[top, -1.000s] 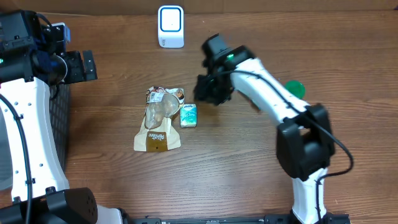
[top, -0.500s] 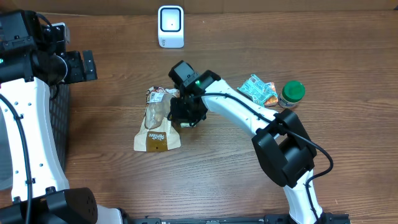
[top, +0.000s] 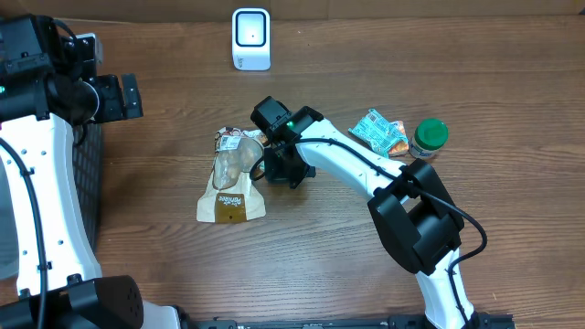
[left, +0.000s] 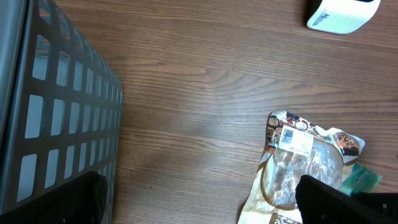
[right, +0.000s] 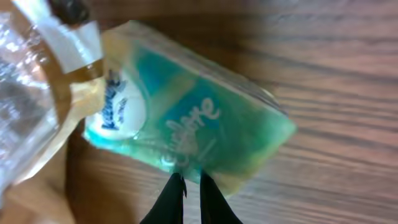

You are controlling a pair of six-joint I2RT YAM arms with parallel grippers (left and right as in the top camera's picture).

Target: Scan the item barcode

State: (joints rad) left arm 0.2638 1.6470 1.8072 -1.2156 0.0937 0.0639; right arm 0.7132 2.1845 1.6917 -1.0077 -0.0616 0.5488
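1. Spreading across every view is a brown wood-grain table point(top: 164, 265). The overhead camera catches a thin tan strip along its far edge, and nothing more of the room shows.
2. From overhead, a white scanner point(top: 250, 38) stands near the far edge and a snack bag point(top: 230, 183) lies mid-table. A crumpled teal-and-orange packet point(top: 381, 131) sits just beside a green-lidded jar point(top: 429, 137) to the right. A black mesh basket point(top: 91, 183) runs along the left side.
3. The tissue pack point(right: 186, 118) lies flat on the wood against the snack bag's right edge. Overhead, the right gripper point(top: 281, 169) hides it almost entirely. Only the right wrist view shows its teal wrapper with white lettering, which is blurred.
4. That same view shows the right jaws pressed nearly together, with their tips at the pack's near edge. Whether they nip the wrapper cannot be told.
5. The left gripper point(top: 119, 97) hangs at the far left near the basket, well apart from the pack, with its jaws spread wide. The left wrist view shows its fingers point(left: 339, 199) as dark shapes in the bottom corners. It also shows the basket's gridded wall, a white label on the snack bag that is too small to make out overhead, one corner of the scanner, and a sliver of the pack's teal.
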